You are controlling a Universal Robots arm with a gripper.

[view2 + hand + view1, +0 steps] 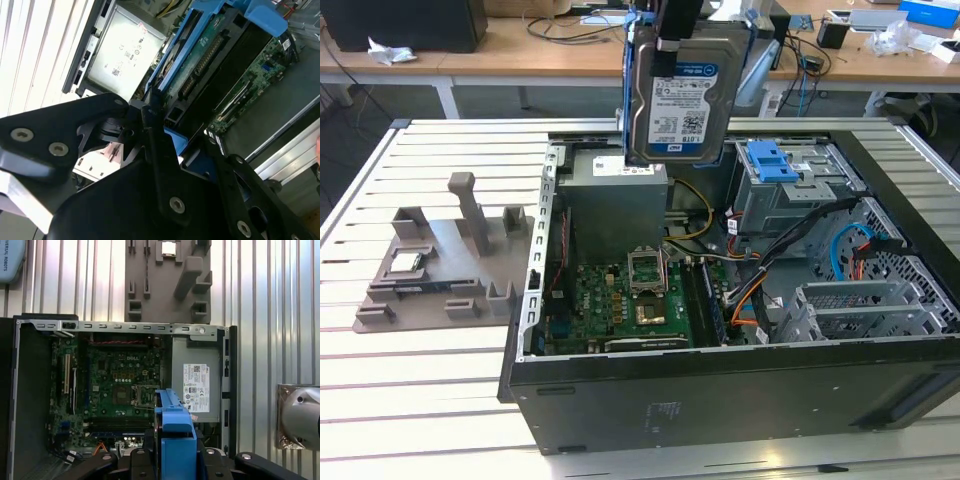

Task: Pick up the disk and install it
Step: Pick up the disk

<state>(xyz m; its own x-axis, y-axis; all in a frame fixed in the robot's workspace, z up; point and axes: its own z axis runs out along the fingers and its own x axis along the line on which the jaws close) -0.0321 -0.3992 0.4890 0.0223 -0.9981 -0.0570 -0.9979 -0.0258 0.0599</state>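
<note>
The gripper grips the disk by its blue frame, upright above the power supply at twelve o'clock of the open computer case; if the plastic frame flexes or slips, the disk could drop onto the circuit board.

One disk, one open computer case, one motherboard, one power supply, one grey fixture plate, one small square chip, one bare blue bracket.
</note>
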